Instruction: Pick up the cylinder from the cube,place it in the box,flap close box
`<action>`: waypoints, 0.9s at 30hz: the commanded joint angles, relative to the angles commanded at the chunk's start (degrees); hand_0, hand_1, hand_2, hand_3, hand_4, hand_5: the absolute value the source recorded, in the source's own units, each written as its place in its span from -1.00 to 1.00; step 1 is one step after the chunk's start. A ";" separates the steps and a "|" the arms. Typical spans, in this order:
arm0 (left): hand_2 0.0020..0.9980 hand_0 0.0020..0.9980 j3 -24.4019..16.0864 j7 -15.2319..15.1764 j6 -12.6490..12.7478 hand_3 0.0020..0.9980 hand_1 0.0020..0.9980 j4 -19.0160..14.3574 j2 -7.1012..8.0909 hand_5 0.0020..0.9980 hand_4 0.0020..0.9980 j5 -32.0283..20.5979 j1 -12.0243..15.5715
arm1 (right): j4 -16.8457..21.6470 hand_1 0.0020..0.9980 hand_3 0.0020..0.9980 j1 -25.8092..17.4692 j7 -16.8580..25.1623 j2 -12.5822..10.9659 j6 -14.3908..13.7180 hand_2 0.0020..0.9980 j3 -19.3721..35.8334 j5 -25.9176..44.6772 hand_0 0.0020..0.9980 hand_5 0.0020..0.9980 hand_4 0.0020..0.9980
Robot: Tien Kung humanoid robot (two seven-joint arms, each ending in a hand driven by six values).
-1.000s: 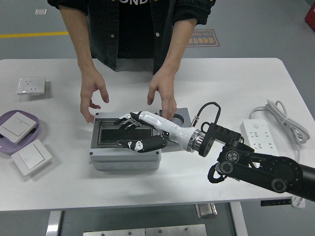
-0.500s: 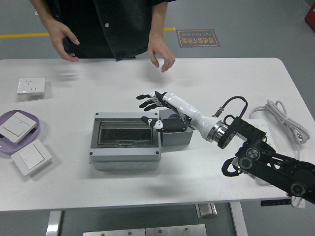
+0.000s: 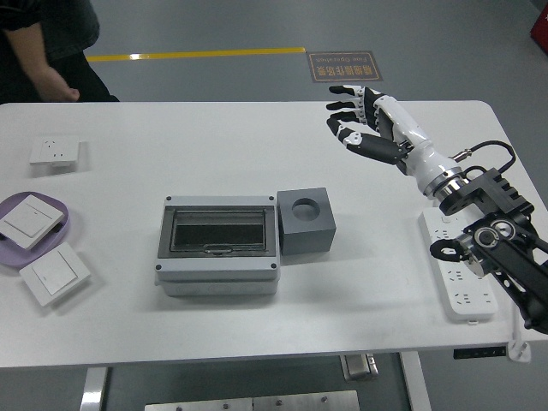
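The right hand [image 3: 360, 124] hangs in the air, palm turned left, fingers [image 3: 342, 107] loosely spread and holding nothing. Behind it the white forearm [image 3: 409, 145] slopes down to the black arm [image 3: 497, 248] at the right edge.

Probably a lab: grey floor [image 3: 214, 26] with yellow line [image 3: 197, 55].

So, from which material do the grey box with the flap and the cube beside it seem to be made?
The grey box looks like moulded plastic, matte light grey, with screw recesses at the corners; its flap seems a smoky, see-through plastic, since it reflects light. The cube is darker grey and matte with a round hole on top; plastic or painted metal, the view cannot tell which.
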 joint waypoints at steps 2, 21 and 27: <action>0.43 0.41 0.36 0.01 -0.01 0.52 0.42 0.05 0.05 -0.62 0.43 -0.39 0.09 | -0.22 0.47 0.63 -0.30 0.52 0.19 -0.34 0.49 0.72 1.58 0.65 -0.09 0.65; 0.43 0.41 0.87 0.04 -0.05 0.52 0.42 0.13 0.00 -0.61 0.44 -0.96 -0.05 | -0.84 0.47 0.45 -0.97 1.44 0.75 0.04 0.48 1.69 3.49 0.69 1.00 1.00; 0.43 0.41 0.84 0.00 0.00 0.51 0.42 0.11 -0.11 -0.60 0.43 -0.90 -0.12 | -0.64 0.47 0.45 -1.31 1.74 0.89 0.05 0.48 2.17 3.60 0.69 1.00 1.00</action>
